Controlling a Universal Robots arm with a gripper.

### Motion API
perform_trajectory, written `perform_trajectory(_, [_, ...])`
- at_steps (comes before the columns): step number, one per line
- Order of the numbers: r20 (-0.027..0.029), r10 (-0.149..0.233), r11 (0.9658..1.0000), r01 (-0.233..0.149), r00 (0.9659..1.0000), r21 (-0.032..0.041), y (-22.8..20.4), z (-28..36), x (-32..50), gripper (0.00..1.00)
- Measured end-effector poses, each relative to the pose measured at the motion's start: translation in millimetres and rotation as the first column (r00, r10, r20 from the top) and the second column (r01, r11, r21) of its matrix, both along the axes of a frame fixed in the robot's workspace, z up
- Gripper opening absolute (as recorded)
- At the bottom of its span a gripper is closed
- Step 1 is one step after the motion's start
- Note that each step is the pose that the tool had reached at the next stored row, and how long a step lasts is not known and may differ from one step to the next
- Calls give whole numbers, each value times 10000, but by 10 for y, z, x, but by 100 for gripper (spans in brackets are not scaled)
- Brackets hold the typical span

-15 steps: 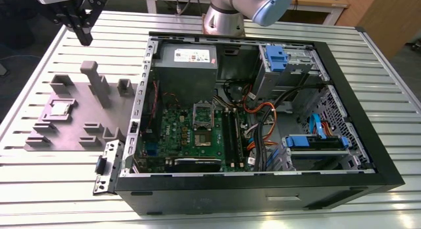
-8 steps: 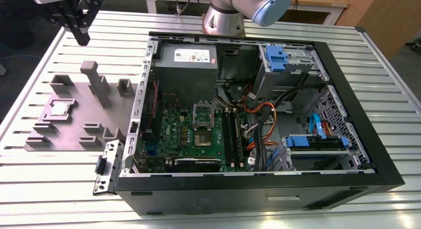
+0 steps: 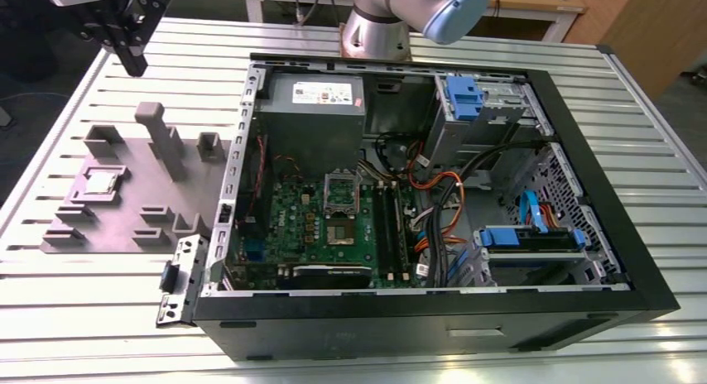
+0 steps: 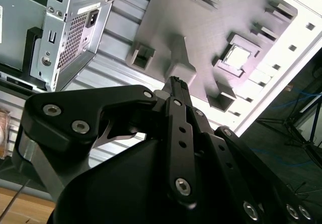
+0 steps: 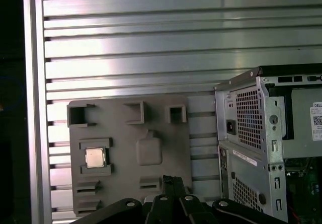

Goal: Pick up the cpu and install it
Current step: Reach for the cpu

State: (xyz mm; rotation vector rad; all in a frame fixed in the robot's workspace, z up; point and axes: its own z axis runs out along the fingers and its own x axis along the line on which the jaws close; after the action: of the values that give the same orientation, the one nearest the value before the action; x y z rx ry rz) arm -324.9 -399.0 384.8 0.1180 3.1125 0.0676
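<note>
The cpu is silver-grey with a paler rim; the moulded plate is grey-purple; the circuit board is green; the case is black; the surface is silver with parallel grooves.

Exterior view high, oblique over case; both wrist views share plate.

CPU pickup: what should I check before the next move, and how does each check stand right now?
1. cpu seated in its pocket on the grey plate: ok.
2. gripper empty: ok.
3. Jaws open for a grasp: not ok, they look closed.
4. Gripper lined up over the cpu: not ok, it stands off to one side.
5. Install spot on the green board free to receive it: cannot tell.
</note>
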Motion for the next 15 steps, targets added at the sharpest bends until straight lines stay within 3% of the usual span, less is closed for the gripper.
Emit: perform_trajectory(15, [0, 0, 10000, 0, 10000, 0, 0, -1, -82, 11])
